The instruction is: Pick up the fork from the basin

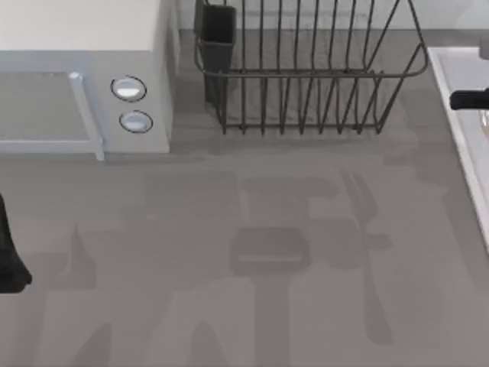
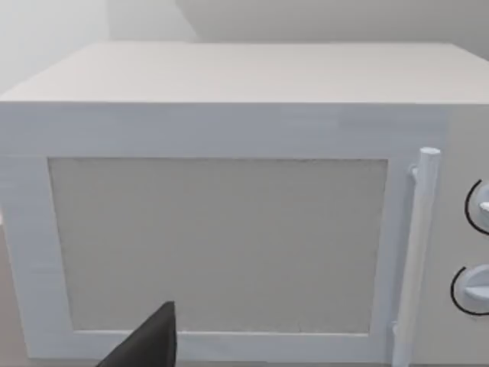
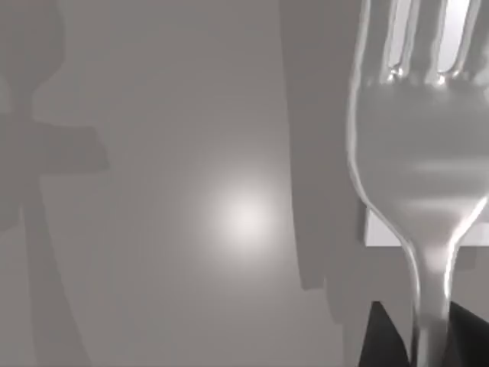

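The fork [image 3: 419, 176] is a shiny silver utensil, seen close up in the right wrist view with its tines pointing away from the camera. Its thin handle runs down between the black fingers [image 3: 380, 340] of my right gripper [image 3: 425, 340], which is shut on it. A pale grey surface with soft shadows lies behind the fork. In the top view a black part of my right arm [image 1: 467, 99] reaches over the basin [image 1: 457, 130] at the table's right edge. The left gripper [image 1: 11, 264] sits parked at the far left edge.
A white microwave [image 1: 84, 84] with two round knobs fills the back left and stands right before the left wrist camera [image 2: 229, 229]. A dark wire dish rack [image 1: 306, 69] stands at the back middle. Arm and fork shadows fall on the grey tabletop [image 1: 252, 252].
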